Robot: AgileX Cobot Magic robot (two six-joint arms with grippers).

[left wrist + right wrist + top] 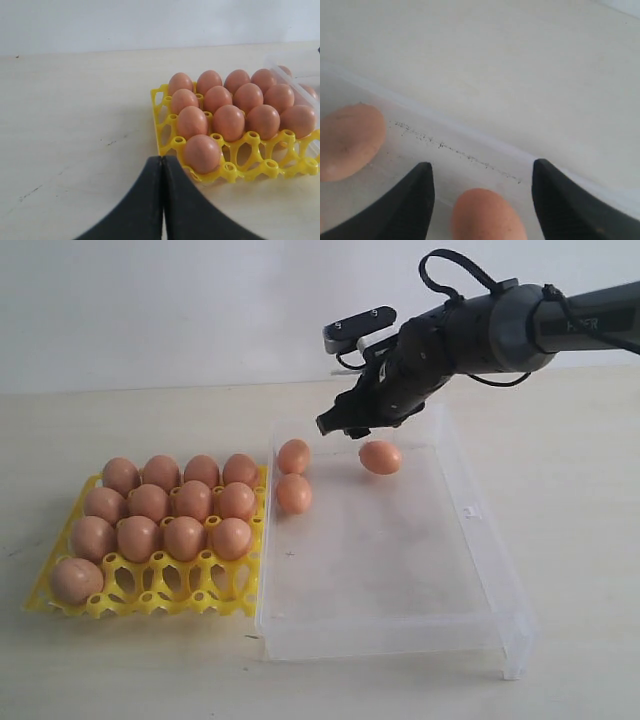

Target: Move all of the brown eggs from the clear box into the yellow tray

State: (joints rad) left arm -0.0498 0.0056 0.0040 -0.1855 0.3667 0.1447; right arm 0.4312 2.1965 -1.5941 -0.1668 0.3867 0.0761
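The yellow tray [243, 602] sits on the left, most of its cups filled with brown eggs [148, 503]; its front row holds one egg [76, 580]. In the clear box [480, 570] lie three brown eggs: two against the left wall [293, 455] [294, 493] and one further right [380, 457]. My right gripper [335, 425] hangs open over the box's far left part, above those eggs. In the right wrist view an egg [487, 217] lies between the open fingers [420, 185], untouched, with another egg [350, 140] beside it. My left gripper [162, 159] is shut and empty by the tray [165, 145].
The box's low transparent wall [470, 135] runs just beyond the right gripper's fingertips. A small latch [468, 511] sits on the box's right wall. Bare pale table [580, 490] surrounds the tray and the box.
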